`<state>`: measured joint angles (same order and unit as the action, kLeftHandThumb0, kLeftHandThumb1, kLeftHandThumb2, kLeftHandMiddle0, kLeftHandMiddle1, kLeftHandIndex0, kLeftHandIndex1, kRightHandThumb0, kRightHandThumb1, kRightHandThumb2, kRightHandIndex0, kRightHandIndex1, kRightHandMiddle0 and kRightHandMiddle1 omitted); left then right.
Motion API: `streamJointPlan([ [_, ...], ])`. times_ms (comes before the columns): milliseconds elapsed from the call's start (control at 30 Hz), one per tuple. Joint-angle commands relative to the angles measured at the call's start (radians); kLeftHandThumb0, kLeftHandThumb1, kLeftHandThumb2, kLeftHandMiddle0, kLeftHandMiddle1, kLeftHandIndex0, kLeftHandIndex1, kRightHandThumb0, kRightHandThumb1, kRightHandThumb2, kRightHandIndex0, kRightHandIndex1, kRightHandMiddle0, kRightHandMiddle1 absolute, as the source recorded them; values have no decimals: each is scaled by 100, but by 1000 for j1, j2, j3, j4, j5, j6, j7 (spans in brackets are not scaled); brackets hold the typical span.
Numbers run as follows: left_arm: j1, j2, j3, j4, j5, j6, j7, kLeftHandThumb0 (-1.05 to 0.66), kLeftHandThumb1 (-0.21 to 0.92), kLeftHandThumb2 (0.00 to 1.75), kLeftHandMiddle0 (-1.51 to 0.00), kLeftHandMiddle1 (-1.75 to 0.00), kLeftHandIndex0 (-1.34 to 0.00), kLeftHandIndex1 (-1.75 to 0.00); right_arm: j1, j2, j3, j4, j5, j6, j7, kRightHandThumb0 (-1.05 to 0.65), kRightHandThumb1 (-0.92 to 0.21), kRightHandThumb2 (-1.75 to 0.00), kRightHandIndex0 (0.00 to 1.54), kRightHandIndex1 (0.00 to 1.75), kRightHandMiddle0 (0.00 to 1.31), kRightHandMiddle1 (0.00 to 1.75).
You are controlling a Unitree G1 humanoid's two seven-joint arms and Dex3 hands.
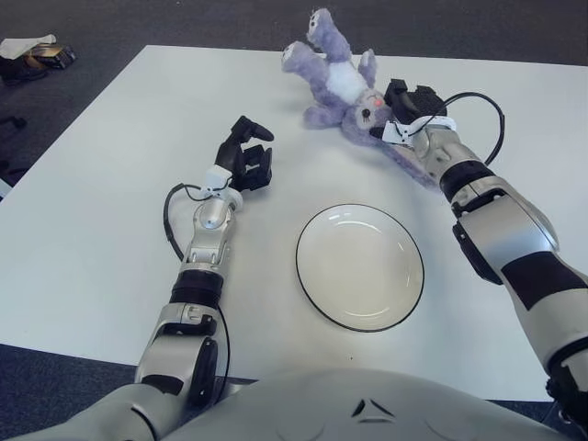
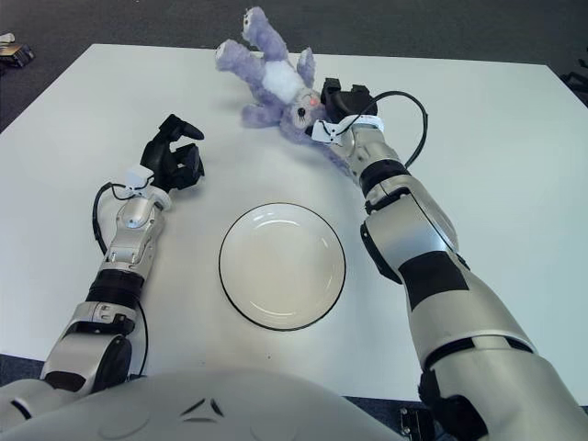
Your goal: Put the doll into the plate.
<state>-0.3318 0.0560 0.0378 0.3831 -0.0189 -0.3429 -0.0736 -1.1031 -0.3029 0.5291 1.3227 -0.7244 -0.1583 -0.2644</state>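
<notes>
Doll near table's far edge, head pinched in right hand. Lift clear, carry toward you over plate, then release. Left hand idle, fingers curled, empty.

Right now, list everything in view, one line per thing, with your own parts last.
doll: one, purple plush with a white belly, at the table's far edge, legs pointing away, head against the right robot hand.
plate: one, white with a dark rim, nothing in it, on the table in front of the torso, nearer than the doll.
table: one, white, carrying the plate and the doll.
dark items: a few, on the floor at far left, too small to identify.
left robot hand: one, black, fingers curled on nothing, left of the plate.
right robot hand: one, black, fingers closed on the doll's head.
</notes>
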Motion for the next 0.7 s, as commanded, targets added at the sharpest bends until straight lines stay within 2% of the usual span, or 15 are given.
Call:
streamJointPlan([
  [0,59,-14,-2,13,3,11,12,-39,64,90,-101,-175,-36,-175,54,-38,21,-21,-16,-63,4,-36,-90,-54,22,164,21,175],
  [333,56,-16,-4,10,19,3,36,-40,60,96,-102,-175,-39,-175,115,-130,27,-124,-5,-202,15,-36,-92,-51,23,157,20,175],
  [667,57,-13,-5,4,28,20,42,-40,59,98,-103,-175,-40,-175,198,-210,-2,-247,14,-282,45,-36,-91,-52,25,156,20,175],
])
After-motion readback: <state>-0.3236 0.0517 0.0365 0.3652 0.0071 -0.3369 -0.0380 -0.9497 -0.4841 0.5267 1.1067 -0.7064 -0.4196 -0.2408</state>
